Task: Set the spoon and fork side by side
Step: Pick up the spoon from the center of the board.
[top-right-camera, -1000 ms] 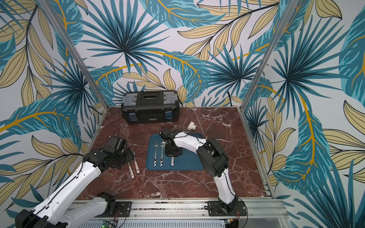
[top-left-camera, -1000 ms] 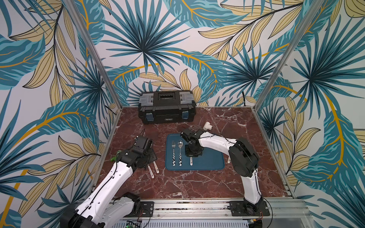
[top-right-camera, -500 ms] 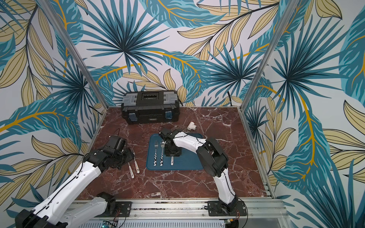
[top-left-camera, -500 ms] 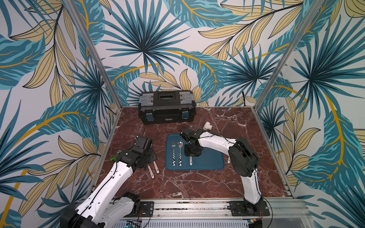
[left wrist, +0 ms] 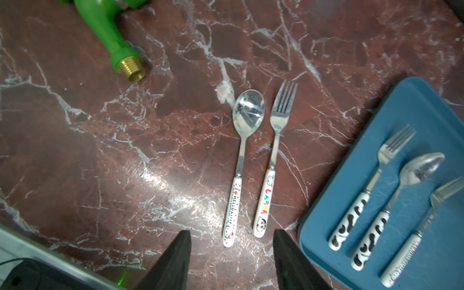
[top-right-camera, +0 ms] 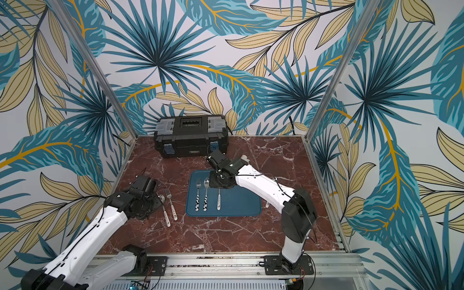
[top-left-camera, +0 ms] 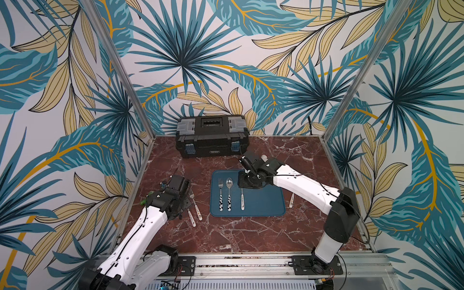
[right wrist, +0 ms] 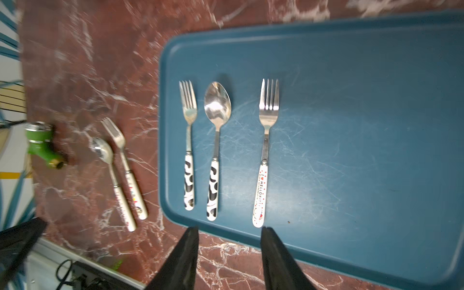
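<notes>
Right gripper [right wrist: 229,229], jaws newly parted and empty, left a fork [right wrist: 267,140] on the tray [right wrist: 351,125]; its matching spoon [left wrist: 248,118] waited near the worktop's [left wrist: 113,175] left edge.

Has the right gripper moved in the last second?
Yes. In a top view the right gripper has shifted toward the toolbox end of the blue tray, uncovering more of the white-handled fork. It lifted rather than backed off.
</notes>
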`<state>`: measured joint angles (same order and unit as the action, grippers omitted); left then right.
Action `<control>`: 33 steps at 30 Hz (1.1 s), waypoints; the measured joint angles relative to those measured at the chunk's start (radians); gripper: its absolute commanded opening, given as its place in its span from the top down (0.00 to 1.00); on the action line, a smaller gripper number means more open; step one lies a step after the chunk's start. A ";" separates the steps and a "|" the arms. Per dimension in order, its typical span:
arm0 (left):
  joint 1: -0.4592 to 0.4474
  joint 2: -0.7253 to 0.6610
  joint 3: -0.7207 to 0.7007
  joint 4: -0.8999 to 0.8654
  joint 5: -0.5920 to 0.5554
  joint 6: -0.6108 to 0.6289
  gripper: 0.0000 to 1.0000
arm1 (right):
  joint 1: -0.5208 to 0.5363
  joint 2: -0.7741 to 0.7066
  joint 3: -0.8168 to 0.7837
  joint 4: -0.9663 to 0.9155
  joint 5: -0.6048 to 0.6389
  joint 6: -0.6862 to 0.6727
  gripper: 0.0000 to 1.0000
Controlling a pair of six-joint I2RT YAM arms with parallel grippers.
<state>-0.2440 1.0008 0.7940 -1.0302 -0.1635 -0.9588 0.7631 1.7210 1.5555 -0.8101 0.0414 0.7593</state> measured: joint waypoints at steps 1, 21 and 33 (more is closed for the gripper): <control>0.012 0.018 -0.012 0.008 0.017 0.000 0.48 | 0.000 -0.034 -0.005 0.000 0.011 -0.005 0.53; 0.053 0.357 -0.053 0.137 0.232 0.169 0.55 | -0.016 -0.314 -0.340 -0.033 0.183 -0.062 0.52; 0.071 0.409 -0.088 0.219 0.236 0.167 0.60 | -0.016 -0.336 -0.360 -0.032 0.191 -0.067 0.54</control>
<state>-0.1730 1.4094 0.7063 -0.8116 0.0723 -0.7921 0.7467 1.3853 1.1957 -0.8425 0.2321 0.6922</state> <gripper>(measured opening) 0.404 0.463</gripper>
